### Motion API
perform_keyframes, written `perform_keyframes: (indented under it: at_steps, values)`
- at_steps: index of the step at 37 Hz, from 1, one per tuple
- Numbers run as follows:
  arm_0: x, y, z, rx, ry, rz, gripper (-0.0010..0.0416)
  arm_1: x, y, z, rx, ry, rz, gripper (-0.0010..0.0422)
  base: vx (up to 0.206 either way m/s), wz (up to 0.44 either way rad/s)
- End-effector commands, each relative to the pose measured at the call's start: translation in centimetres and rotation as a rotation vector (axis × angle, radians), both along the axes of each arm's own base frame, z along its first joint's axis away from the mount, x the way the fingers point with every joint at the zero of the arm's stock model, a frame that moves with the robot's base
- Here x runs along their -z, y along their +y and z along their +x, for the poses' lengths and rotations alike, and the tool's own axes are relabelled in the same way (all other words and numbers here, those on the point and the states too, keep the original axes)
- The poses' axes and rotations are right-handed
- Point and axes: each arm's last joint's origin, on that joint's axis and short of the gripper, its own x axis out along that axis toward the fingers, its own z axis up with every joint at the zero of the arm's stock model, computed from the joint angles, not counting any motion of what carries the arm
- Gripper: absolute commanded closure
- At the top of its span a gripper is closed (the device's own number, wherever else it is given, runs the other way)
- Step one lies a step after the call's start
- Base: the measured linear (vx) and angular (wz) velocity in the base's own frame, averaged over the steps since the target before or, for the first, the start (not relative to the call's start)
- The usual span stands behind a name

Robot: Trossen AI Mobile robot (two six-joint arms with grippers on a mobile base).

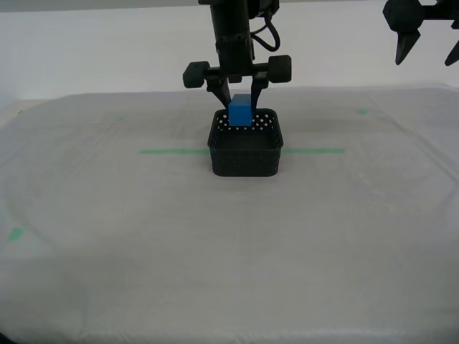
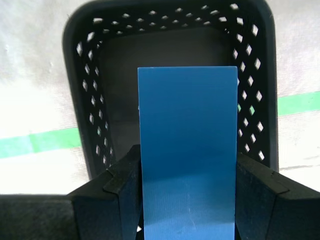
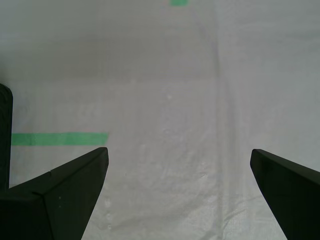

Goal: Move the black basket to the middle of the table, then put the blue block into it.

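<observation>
The black basket (image 1: 245, 154) stands on the table (image 1: 215, 251), on the green tape line, around the middle of the exterior view. My second gripper (image 1: 240, 102) hangs straight above it, shut on the blue block (image 1: 240, 112), which is held upright. The block's lower end is about level with the basket's rim. In the second wrist view the blue block (image 2: 187, 150) sits between the dark fingers (image 2: 125, 195) over the basket's (image 2: 90, 100) open inside. My first gripper (image 1: 426, 57) is raised at the exterior view's upper right, open and holding nothing (image 3: 179, 165).
A long green tape line (image 1: 172, 151) runs across the cloth under the basket, with small green bits (image 1: 362, 111) farther back and one (image 1: 16, 233) near the exterior view's left edge. A sliver of the basket (image 3: 5, 135) shows in the first wrist view.
</observation>
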Motion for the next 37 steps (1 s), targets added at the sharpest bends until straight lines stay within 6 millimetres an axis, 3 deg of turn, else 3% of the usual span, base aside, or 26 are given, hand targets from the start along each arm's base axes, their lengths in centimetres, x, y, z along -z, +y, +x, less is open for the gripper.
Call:
perform_keyframes:
  at_steps: [1, 16, 31, 37]
  values:
    - [-0.1, 0.0, 0.1, -0.002, -0.014, 0.001, 0.0007, 0.8, -0.1, -0.1, -0.001, -0.008, -0.007, 0.0412, 0.0, 0.0]
    - [-0.1, 0.0, 0.1, -0.002, -0.016, 0.001, 0.0007, 3.8, 0.1, -0.3, -0.042, -0.024, -0.026, 0.0412, 0.0, 0.0]
    - [-0.1, 0.0, 0.1, -0.002, -0.017, 0.001, 0.0007, 4.2, -0.1, -0.3, -0.071, -0.058, -0.03, 0.0411, 0.0, 0.0]
    - [-0.1, 0.0, 0.2, -0.002, -0.017, 0.001, 0.0007, 4.2, -0.1, -0.3, -0.069, -0.059, -0.029, 0.0376, 0.0, 0.0]
